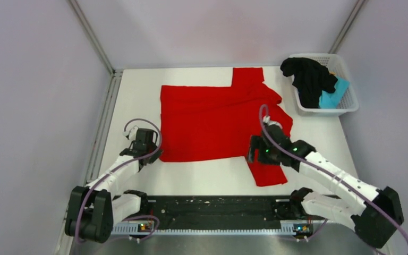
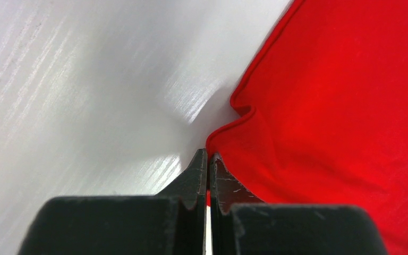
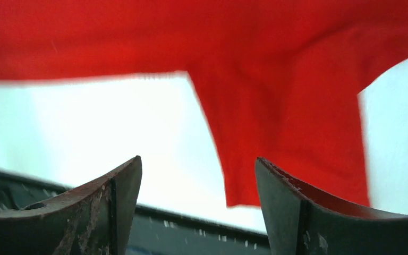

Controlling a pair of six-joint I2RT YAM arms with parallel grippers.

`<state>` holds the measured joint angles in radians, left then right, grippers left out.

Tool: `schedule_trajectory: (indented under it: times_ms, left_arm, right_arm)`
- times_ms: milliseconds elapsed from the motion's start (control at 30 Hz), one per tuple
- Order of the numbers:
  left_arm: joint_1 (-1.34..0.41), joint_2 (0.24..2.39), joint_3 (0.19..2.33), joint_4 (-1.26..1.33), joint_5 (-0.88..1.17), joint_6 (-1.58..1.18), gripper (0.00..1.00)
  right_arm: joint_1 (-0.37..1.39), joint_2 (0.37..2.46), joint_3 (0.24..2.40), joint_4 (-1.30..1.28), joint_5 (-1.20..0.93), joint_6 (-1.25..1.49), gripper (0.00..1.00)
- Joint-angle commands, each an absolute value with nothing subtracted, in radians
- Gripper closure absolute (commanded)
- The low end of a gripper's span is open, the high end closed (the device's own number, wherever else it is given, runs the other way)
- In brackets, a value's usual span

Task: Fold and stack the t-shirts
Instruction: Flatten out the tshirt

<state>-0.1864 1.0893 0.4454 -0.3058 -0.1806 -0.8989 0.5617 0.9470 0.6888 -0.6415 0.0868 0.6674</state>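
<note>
Red t-shirt (image 1: 207,119) lies spread at mid-frame in the top view, its long axis running left to right, hem at the left, one sleeve toward the top and one toward the bottom. Only the left wrist view shows the left gripper (image 2: 208,155) clenched on the hem's corner. The right wrist view shows the right gripper (image 3: 197,160) spread wide, the lower sleeve (image 3: 287,143) just beyond its fingers, untouched.

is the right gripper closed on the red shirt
No, the right wrist view shows the right gripper with its jaws wide apart, and a sleeve of the red t-shirt lying beyond them, ungripped.
</note>
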Motion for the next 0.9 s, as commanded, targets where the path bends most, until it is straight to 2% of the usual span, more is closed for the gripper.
schedule_trajectory:
  times_ms: [0, 100, 367, 433, 500, 633, 867]
  left_arm:
    - [-0.187, 1.091, 0.476, -0.274, -0.167, -0.899, 1.00]
    - [-0.187, 1.081, 0.470, -0.275, -0.163, -0.898, 1.00]
    - [-0.187, 1.066, 0.461, -0.266, -0.150, -0.897, 1.00]
    - [-0.187, 1.067, 0.459, -0.265, -0.150, -0.897, 1.00]
    - [-0.187, 1.066, 0.457, -0.265, -0.153, -0.897, 1.00]
    - [-0.187, 1.067, 0.462, -0.263, -0.143, -0.904, 1.00]
    - [-0.187, 1.043, 0.453, -0.269, -0.149, -0.895, 1.00]
  right_arm:
    - [0.816, 1.052, 0.694, -0.801, 0.089, 0.767, 0.25]
    - [0.912, 1.166, 0.695, -0.841, 0.121, 0.782, 0.28]
    - [0.918, 1.300, 0.655, -0.846, 0.242, 0.816, 0.42]
    - [0.918, 1.314, 0.638, -0.829, 0.233, 0.822, 0.55]
    - [0.918, 1.323, 0.622, -0.806, 0.222, 0.821, 0.73]
    - [0.916, 1.310, 0.644, -0.855, 0.327, 0.836, 0.99]
    - [0.915, 1.268, 0.988, -1.193, 0.509, 0.825, 1.00]
